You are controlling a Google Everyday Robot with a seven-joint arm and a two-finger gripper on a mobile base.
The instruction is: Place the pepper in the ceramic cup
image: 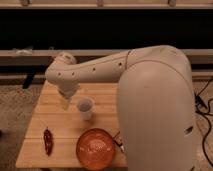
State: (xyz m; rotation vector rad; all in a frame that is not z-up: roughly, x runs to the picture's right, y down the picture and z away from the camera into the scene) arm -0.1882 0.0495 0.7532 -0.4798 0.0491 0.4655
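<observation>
The pepper [48,141], a slim dark red dried chili, lies on the wooden table [35,115] near its front left. The white ceramic cup [85,107] stands upright in the middle of the table. My gripper [64,101] hangs below the arm's wrist just left of the cup and behind the pepper, over the table's back left part. It is apart from the pepper.
A wide orange-red bowl [95,148] sits at the table's front edge, right of the pepper and in front of the cup. My large white arm [155,105] covers the table's right side. Cables [204,107] lie on the floor at right.
</observation>
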